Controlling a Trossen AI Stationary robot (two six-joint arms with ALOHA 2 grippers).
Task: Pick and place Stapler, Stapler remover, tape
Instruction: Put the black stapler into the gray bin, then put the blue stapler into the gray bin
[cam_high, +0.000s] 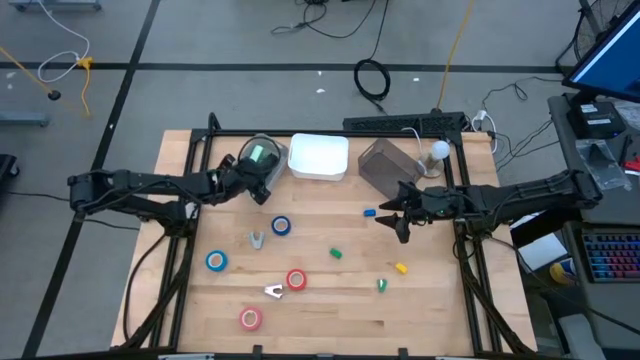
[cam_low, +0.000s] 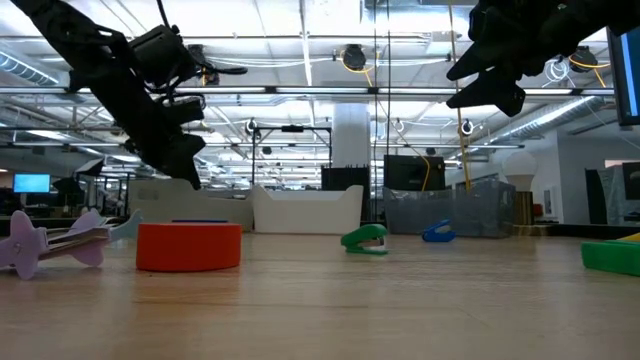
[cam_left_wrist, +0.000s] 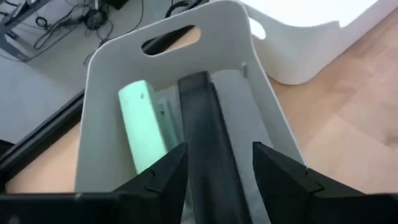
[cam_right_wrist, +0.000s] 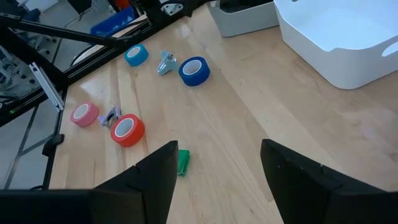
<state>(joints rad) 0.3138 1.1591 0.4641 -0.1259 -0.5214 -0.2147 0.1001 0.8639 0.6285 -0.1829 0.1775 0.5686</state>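
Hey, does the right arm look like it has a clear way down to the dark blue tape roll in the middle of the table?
Probably yes. The right gripper hangs open above bare wood, and the dark blue tape roll lies flat with only a small stapler remover beside it, nothing over it.

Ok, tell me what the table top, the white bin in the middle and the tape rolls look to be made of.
Table top: pale wood planks with visible grain, probably sealed, given its faint sheen. White bin: likely moulded plastic, smooth and matte, with rounded corners. Tape rolls, such as the red one and the blue one: coloured tape wound around white cores, possibly vinyl.
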